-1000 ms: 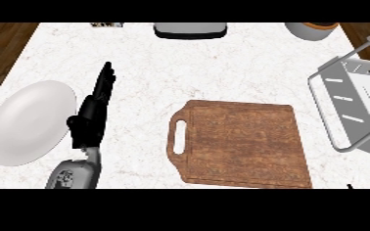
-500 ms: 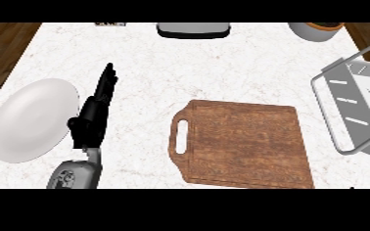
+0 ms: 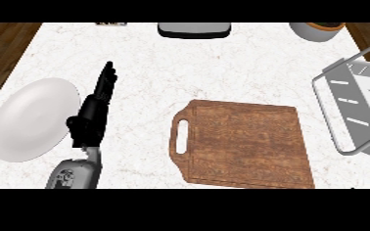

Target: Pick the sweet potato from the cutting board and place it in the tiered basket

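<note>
The wooden cutting board lies at the lower middle of the counter with nothing on it. No sweet potato shows anywhere in the head view. The wire tiered basket reaches in from the right edge, and its visible part holds nothing. My left hand rests at the lower left, fingers straight and pointing away, between the plate and the board. It is open and holds nothing. My right hand does not show.
A white plate lies at the left edge beside my left hand. A dark grey appliance stands at the back middle. A grey bowl sits at the back right. Bare marble spreads between board and back edge.
</note>
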Motion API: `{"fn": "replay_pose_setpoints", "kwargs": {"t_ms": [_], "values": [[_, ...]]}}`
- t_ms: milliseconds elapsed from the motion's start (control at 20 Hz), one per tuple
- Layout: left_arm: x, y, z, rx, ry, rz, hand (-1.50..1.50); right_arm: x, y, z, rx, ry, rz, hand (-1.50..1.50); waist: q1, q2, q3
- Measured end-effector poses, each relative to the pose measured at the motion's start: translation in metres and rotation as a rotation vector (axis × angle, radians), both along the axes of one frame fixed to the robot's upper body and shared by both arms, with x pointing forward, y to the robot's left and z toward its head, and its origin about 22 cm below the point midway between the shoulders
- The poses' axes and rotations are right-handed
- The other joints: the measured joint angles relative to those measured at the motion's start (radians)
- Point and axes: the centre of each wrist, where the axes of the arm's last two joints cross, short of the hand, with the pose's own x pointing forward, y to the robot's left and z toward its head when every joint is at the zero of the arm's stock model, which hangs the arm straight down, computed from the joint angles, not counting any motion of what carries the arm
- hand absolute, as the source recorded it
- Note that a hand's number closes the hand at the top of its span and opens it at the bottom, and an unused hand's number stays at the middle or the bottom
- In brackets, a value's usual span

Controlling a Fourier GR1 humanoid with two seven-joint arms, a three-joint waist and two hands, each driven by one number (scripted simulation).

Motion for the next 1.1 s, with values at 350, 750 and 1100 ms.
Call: {"fn": "replay_pose_setpoints", "kwargs": {"t_ms": [350, 750, 1100], "values": [[-0.005, -0.007, 0.001, -0.003, 0.003, -0.006, 0.00, 0.018, -0.027, -0.037, 0.175, 0.015, -0.069, -1.50, 0.006, 0.000, 0.000], [-0.001, -0.007, -0.001, 0.000, 0.002, 0.006, 0.00, 0.031, -0.042, -0.051, 0.426, -0.092, -0.076, -1.50, 0.000, 0.000, 0.001], [-0.005, -0.001, -0.005, 0.002, 0.003, 0.011, 0.00, -0.012, -0.087, -0.039, 0.581, -0.263, -0.250, -1.50, -0.012, -0.001, 0.001]]}}
